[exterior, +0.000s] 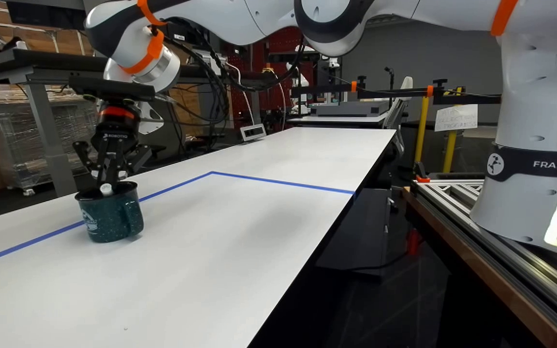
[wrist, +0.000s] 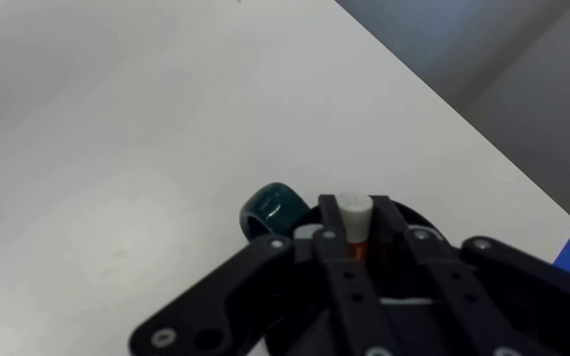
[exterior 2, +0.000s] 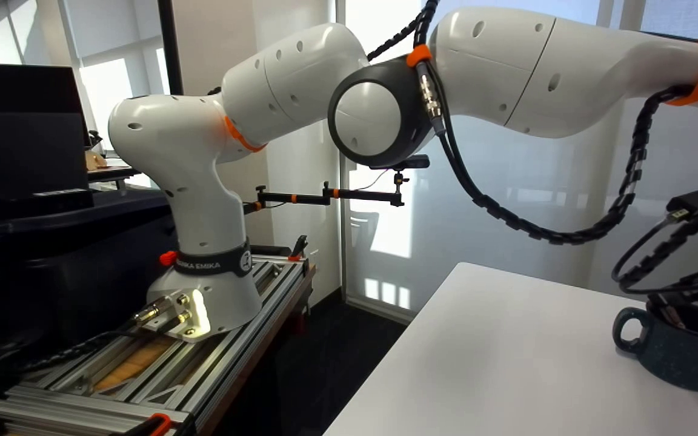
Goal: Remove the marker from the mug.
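The dark teal-blue mug (exterior: 114, 220) stands on the white table, and in an exterior view (exterior 2: 682, 354) its handle points to the left. In the wrist view the mug's handle (wrist: 276, 205) shows, with most of the body hidden behind the gripper. The marker (wrist: 356, 217) has a pale end and a reddish-orange body. Its pale end also shows at the mug's mouth in an exterior view (exterior: 106, 189). My gripper (wrist: 355, 199) is over the mug's mouth, its fingertips shut on the marker from both sides. The marker's lower part is hidden.
Blue tape (exterior: 278, 181) marks lines on the white table (exterior: 201, 270). The table's edge (wrist: 443, 101) crosses the upper right of the wrist view. A small white box (exterior: 253, 132) sits at the table's edge farther off.
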Controlling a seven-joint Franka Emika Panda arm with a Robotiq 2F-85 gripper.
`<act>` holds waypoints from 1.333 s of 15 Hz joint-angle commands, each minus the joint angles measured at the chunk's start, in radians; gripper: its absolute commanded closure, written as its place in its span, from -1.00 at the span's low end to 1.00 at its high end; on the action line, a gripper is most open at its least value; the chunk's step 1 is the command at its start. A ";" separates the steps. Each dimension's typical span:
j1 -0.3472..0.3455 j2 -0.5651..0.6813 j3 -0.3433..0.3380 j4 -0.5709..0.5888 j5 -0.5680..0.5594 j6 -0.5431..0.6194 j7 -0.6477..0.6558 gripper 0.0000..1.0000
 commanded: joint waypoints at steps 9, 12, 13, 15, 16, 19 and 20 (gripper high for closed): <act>-0.056 -0.084 0.043 0.033 0.052 -0.168 0.031 0.89; -0.073 -0.124 0.044 0.013 0.058 -0.216 0.068 0.89; -0.078 -0.136 0.041 0.007 0.055 -0.234 0.083 0.89; -0.085 -0.155 0.031 -0.008 0.047 -0.259 0.118 0.89; -0.087 -0.160 0.027 -0.013 0.043 -0.262 0.132 0.89; -0.084 -0.170 0.001 -0.045 0.021 -0.254 0.165 0.89; -0.078 -0.170 -0.011 -0.057 0.011 -0.238 0.168 0.89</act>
